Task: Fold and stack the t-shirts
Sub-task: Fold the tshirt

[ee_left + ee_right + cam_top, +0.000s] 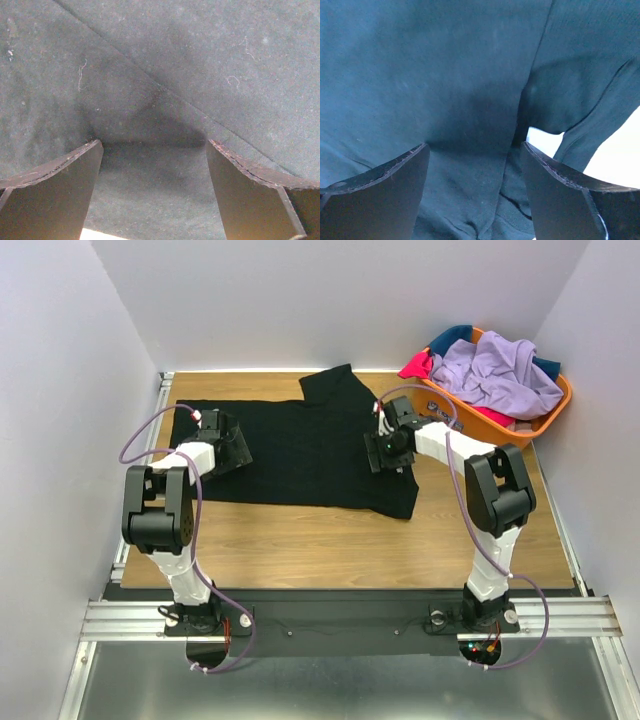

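From above I see a black cloth short-sleeved t-shirt (300, 455) spread flat across the wooden tabletop (330, 545), one sleeve pointing toward the far wall. My left pincer (224, 440) is low over its left part and my right pincer (386, 448) over its right part. An orange plastic basket (548, 418) in the far right corner holds crumpled lavender (495, 375), pink-red (415, 365) and teal (452, 338) shirts.

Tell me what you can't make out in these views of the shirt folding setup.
1. Left gripper and right gripper: from above, their own wrists hide the fingertips; up close, contact with the cloth is unclear.
2. Black t-shirt: it fills the left wrist view, so its outline is cut off there.
3. Orange basket: the lavender shirt covers the pile, so the shirt count is hidden.
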